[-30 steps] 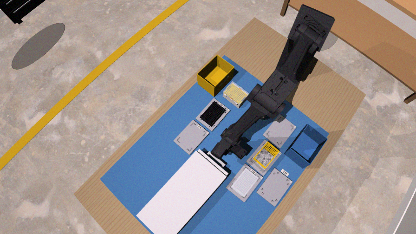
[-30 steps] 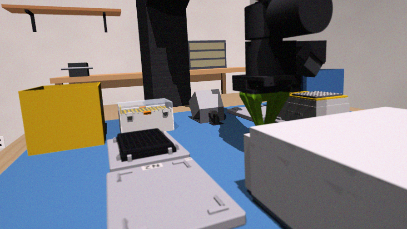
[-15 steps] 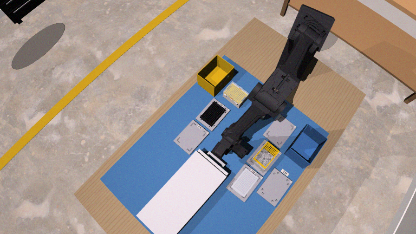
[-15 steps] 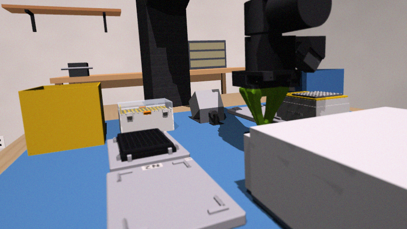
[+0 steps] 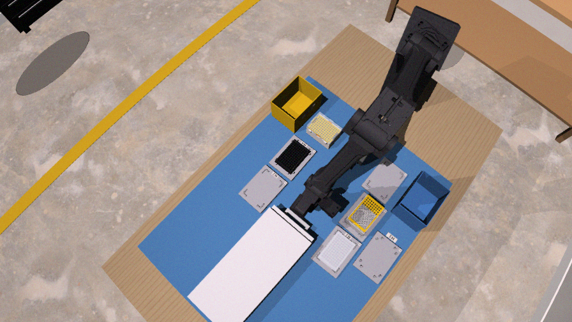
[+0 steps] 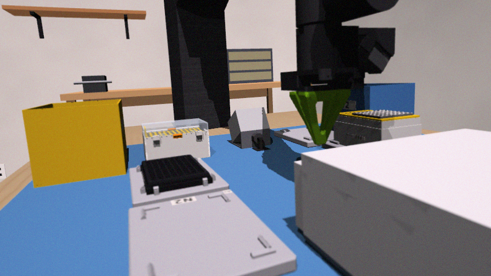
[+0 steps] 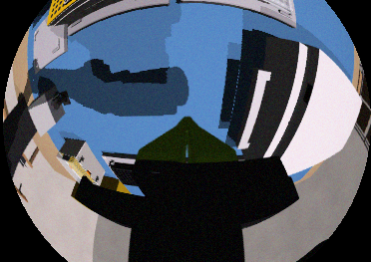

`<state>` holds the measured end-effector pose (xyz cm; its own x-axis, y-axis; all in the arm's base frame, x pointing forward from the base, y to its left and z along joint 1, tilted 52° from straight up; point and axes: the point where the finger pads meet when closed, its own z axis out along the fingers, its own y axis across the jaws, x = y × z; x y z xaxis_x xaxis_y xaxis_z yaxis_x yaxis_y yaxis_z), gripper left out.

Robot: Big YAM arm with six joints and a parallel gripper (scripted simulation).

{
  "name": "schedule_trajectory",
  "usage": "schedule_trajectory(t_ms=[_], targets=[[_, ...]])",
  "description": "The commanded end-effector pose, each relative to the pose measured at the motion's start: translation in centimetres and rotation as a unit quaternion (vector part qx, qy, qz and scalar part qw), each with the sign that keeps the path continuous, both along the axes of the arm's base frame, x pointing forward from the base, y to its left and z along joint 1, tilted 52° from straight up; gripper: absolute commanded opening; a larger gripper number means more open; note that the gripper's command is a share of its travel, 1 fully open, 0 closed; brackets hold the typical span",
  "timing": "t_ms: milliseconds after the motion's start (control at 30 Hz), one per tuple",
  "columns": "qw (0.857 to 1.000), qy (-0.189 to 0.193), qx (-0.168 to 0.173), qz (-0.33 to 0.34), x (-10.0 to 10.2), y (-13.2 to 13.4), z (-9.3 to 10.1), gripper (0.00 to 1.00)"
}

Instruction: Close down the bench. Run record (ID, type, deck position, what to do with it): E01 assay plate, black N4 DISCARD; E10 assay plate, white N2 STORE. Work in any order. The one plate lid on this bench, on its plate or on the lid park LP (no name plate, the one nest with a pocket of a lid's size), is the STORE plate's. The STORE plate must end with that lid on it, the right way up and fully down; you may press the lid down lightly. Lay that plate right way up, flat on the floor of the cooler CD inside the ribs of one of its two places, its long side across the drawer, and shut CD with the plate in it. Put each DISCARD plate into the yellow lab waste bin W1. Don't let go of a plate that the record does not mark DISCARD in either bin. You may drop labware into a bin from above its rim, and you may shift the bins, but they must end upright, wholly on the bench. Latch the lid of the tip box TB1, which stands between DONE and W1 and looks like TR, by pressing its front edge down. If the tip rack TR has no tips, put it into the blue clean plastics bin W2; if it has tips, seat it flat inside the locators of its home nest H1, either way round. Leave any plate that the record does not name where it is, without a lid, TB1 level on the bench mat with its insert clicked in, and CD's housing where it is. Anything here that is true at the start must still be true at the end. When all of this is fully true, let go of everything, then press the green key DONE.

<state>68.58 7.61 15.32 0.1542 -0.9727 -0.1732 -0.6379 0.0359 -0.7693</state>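
My gripper [image 6: 318, 139] [image 7: 186, 122] is shut on nothing. Its green fingers point down at the blue mat, just off the front end of the white cooler CD [image 5: 253, 263] [image 6: 398, 186] [image 7: 321, 117]. The cooler's front shows black and white bands in the wrist view. The white plate [image 5: 336, 252] sits on a nest right of the cooler; I cannot tell whether a lid is on it. The black plate [image 5: 292, 156] [image 6: 173, 172] sits on its nest. The tip rack TR [image 5: 366, 213] [image 6: 380, 114], with a yellow top, stands beside my wrist.
The yellow bin W1 [image 5: 285, 118] [image 6: 75, 139] stands at the far left. The tip box TB1 [image 5: 323, 128] [image 6: 176, 139] stands next to it. The blue bin W2 [image 5: 406, 214] [image 6: 390, 96] stands at the right. Bare grey nests [image 5: 261, 188] [image 6: 203, 236] [image 5: 377, 257] [image 5: 384, 177] lie around.
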Motion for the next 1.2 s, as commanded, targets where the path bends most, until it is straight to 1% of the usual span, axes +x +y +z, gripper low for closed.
schedule_trajectory(t_ms=[0,167,200,267,433,600,733,767,833,1033,1167], targets=[[1.000,-0.011,-0.002,0.000,-0.7,-0.8,2.3,0.00],[1.000,-0.011,-0.002,0.000,-1.0,-0.9,2.6,0.00],[1.000,-0.015,-0.002,-0.001,-0.8,-1.0,3.1,0.00],[1.000,-0.011,-0.003,-0.002,-1.3,-1.2,2.8,0.00],[1.000,-0.011,-0.002,0.001,-1.8,-1.0,3.2,0.00],[1.000,-0.011,-0.003,-0.002,-2.3,-1.6,3.6,0.00],[1.000,-0.011,-0.003,-0.001,-2.5,-1.5,3.8,0.00],[1.000,-0.016,-0.002,0.004,-2.4,-0.8,4.3,0.00],[1.000,-0.011,-0.003,0.003,-2.9,-1.0,4.0,0.00],[1.000,-0.011,-0.003,-0.002,-3.4,-1.8,4.5,0.00],[1.000,-0.011,-0.003,0.001,-3.9,-1.6,4.8,0.00]])
